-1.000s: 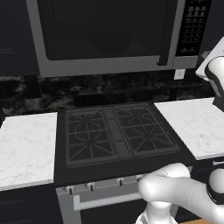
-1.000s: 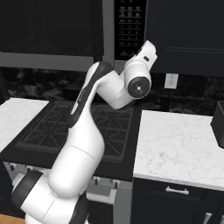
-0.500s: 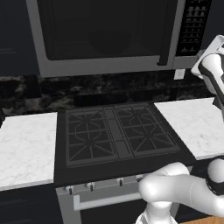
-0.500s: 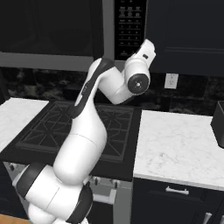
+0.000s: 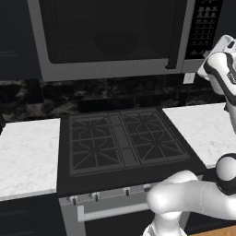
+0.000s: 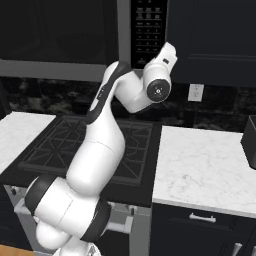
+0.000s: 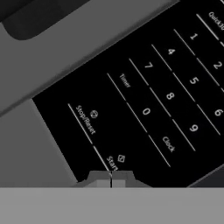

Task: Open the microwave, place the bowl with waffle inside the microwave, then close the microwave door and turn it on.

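The microwave point(image 5: 115, 71) hangs above the stove with the microwave door point(image 5: 110, 32) shut and its dark handle point(image 5: 174, 37) on the right. My gripper point(image 7: 111, 179) is shut, its tips pressed together right at the "Start" label on the black keypad point(image 7: 144, 109). In the base views my white hand point(image 6: 167, 52) is raised against the keypad strip point(image 6: 148, 30). The bowl and the waffle are hidden; only dark glass shows.
Below the microwave is a black gas stove point(image 5: 122, 140) with marble counters on the left point(image 5: 27, 147) and right point(image 6: 205, 160). A wall outlet point(image 6: 195, 92) sits right of my hand. A dark object point(image 6: 250, 140) stands at the counter's far right edge.
My hand has crept upward and closer to the keypad strip. The gripper has stayed shut and the door has stayed closed.
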